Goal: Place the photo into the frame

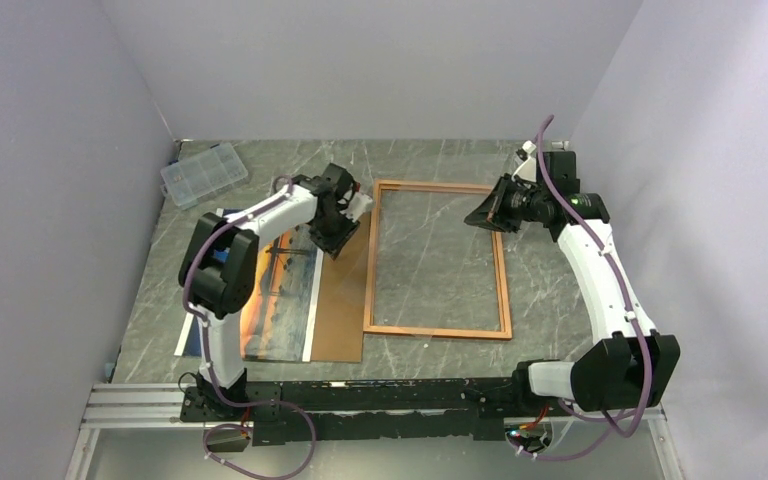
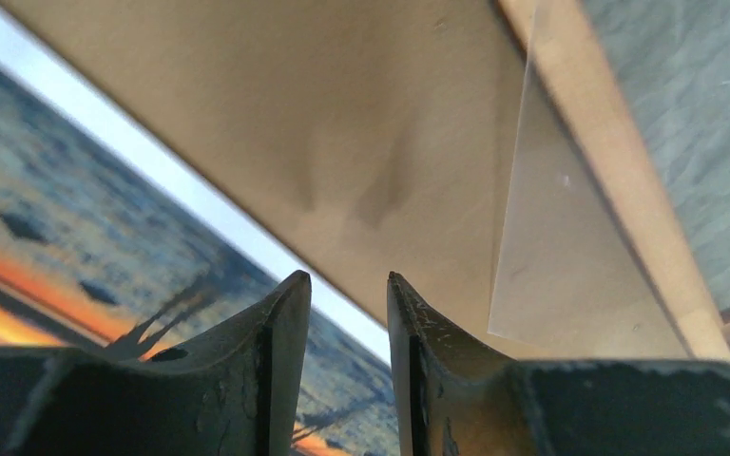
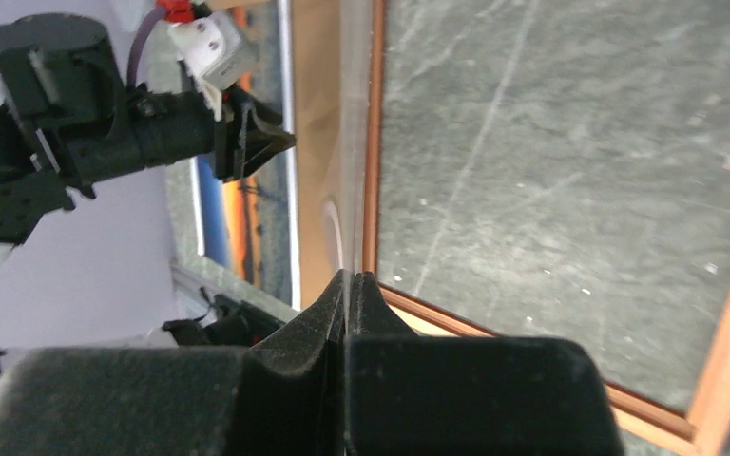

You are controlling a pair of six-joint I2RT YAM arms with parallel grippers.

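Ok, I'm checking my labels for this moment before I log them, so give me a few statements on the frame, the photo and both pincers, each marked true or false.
1. The frame lies flat on the table. True.
2. The photo is already inside the frame. False: it lies to the left of the frame, beside the brown backing board.
3. The left pincer is open and holds nothing. True.
4. The right pincer is wide open. False: it is shut, seemingly on the thin edge of the clear pane.
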